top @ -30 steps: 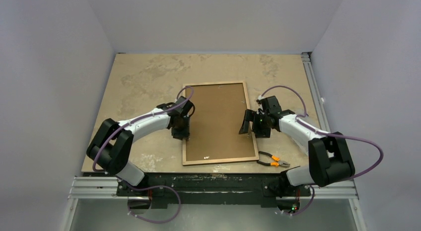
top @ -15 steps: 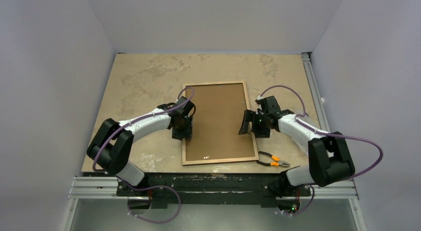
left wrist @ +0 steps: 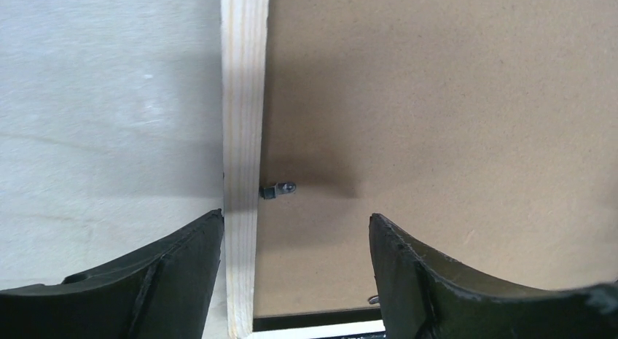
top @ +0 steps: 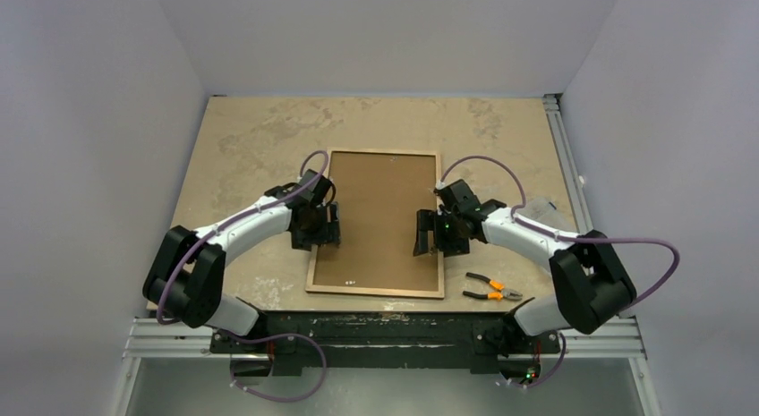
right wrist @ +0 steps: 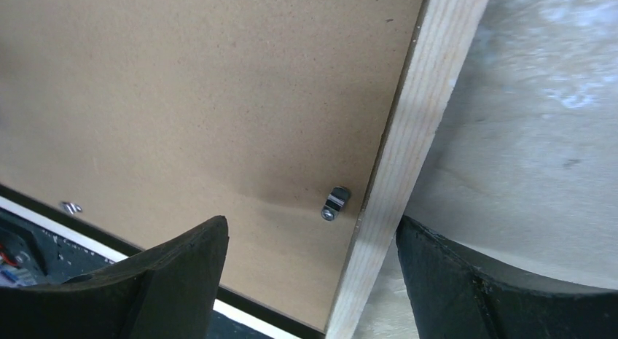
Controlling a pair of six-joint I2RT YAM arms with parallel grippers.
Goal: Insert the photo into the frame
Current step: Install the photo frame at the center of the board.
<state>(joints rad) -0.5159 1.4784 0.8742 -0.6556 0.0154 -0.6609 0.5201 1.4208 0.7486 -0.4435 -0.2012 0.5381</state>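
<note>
The frame (top: 385,152) lies face down on the table, its light wood back up, with a brown backing board (top: 380,219) filling it. The photo is hidden. My left gripper (top: 328,228) hangs open over the frame's left rail (left wrist: 244,98), one finger outside it and one over the board (left wrist: 437,98). My right gripper (top: 426,237) is open too and straddles the right rail (right wrist: 423,120), with its other finger above the board (right wrist: 204,84). Neither holds anything. A small metal clip (left wrist: 278,189) juts from the left rail, and another clip (right wrist: 336,202) sits by the right rail.
Orange-handled pliers (top: 492,289) lie on the table just right of the frame's near right corner. The frame's near edge sits close to the table's front edge and the black rail there. Grey walls close in the left, right and far sides.
The frame has slid left and turned slightly clockwise. Both grippers moved left with it. My left gripper opened wide; the right stayed open.
</note>
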